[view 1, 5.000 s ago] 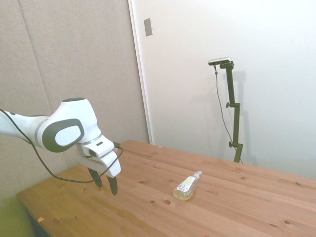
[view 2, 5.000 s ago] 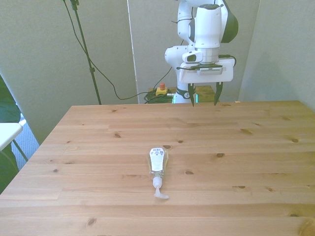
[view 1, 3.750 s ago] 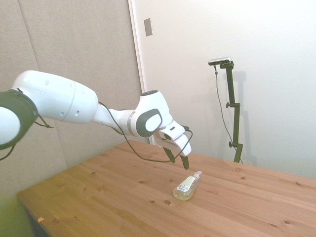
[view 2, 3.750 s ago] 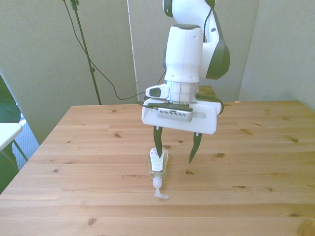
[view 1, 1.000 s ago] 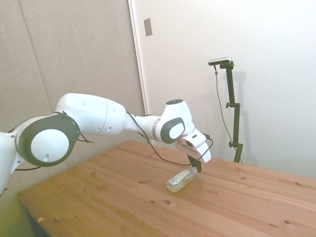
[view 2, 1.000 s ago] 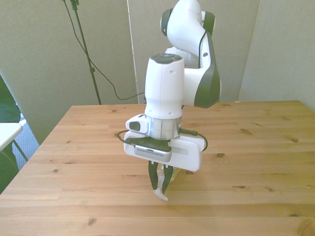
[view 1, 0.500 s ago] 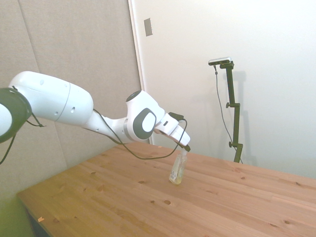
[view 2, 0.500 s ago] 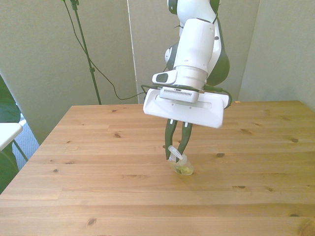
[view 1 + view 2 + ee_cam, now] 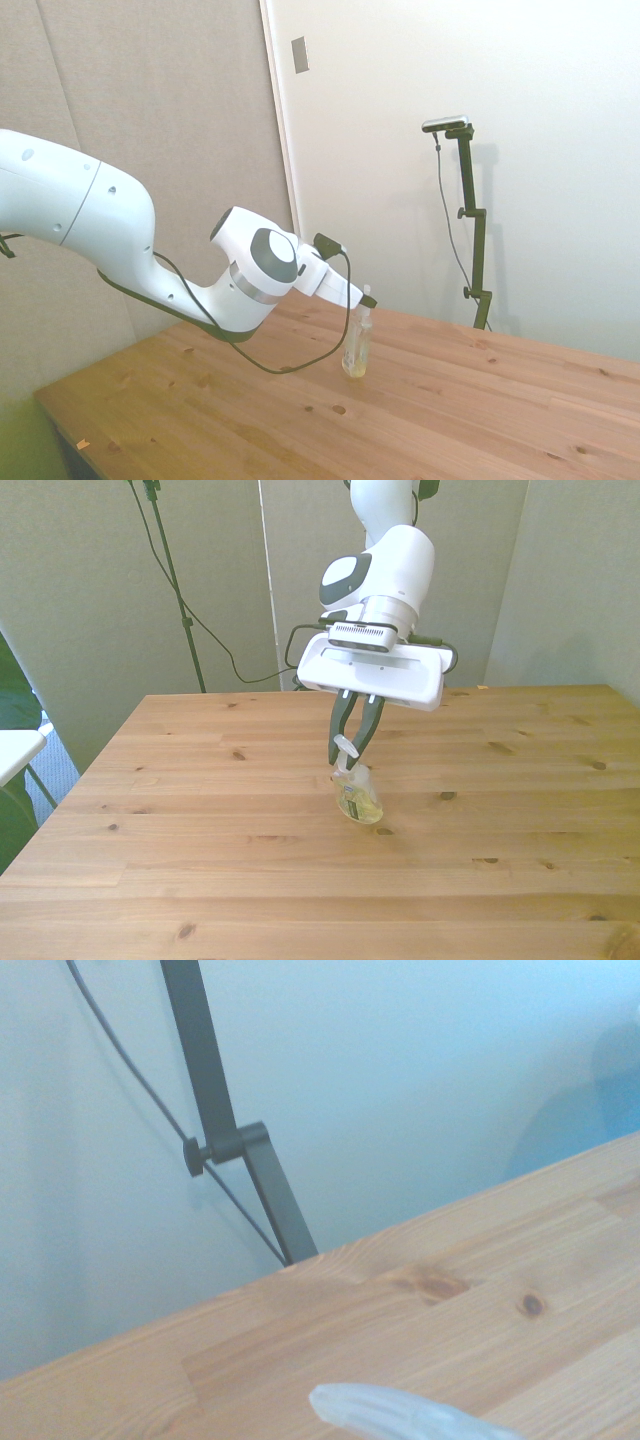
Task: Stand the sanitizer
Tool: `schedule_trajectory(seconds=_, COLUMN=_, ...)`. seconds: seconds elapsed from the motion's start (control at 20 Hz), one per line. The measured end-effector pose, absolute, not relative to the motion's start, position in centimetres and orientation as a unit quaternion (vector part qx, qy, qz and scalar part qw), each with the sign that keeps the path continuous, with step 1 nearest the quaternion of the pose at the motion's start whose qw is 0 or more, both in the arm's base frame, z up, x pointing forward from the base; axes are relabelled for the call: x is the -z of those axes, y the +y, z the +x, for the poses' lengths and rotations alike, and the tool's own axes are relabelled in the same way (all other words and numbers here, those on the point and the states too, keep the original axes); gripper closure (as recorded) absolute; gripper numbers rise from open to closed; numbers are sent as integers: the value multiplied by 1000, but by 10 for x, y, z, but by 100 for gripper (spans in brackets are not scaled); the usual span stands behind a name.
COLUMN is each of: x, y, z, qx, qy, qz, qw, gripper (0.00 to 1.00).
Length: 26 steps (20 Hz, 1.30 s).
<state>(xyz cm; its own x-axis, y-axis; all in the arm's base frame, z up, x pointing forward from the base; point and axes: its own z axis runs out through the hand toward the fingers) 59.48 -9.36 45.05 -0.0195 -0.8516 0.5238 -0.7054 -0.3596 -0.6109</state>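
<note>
Pinching the pump neck, the pincer is closed on the sanitizer, which sits near the counter's middle, base down but tipped toward eleven o'clock in the front view — mostly done, I judge — leaving straightening and letting go.

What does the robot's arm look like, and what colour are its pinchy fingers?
The arm is smooth, rounded and glossy white, with dark grey round caps at its joints. A thin black cable loops beneath it to the wrist. At the end sits a flat white block, seen in the front view, with the gripper below: two slim, dark, pointed fingers.
</note>
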Motion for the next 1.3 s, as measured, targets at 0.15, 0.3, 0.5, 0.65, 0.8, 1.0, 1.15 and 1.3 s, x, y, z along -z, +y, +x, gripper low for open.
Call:
schedule_trajectory(seconds=0.15, x=-456, y=-83, z=596, qx=465, qy=564, qz=-676, qw=90, gripper=100)
schedule_trajectory(seconds=0.3, x=-453, y=-71, z=600, qx=489, qy=566, qz=-659, qw=85, gripper=100)
schedule_trajectory(seconds=0.5, x=-429, y=-48, z=597, qx=508, qy=561, qz=-650, qw=74, gripper=100)
schedule_trajectory(seconds=0.65, x=-430, y=-42, z=597, qx=512, qy=558, qz=-650, qw=65, gripper=100)
schedule_trajectory(seconds=0.8, x=-430, y=-42, z=597, qx=512, qy=558, qz=-650, qw=65, gripper=100)
schedule_trajectory(seconds=1.0, x=-424, y=-41, z=595, qx=508, qy=559, qz=-653, qw=62, gripper=100)
schedule_trajectory(seconds=1.15, x=-422, y=-41, z=594, qx=506, qy=559, qz=-654, qw=61, gripper=100)
schedule_trajectory(seconds=1.3, x=-421, y=-40, z=593, qx=505, qy=559, qz=-655, qw=61, gripper=0)
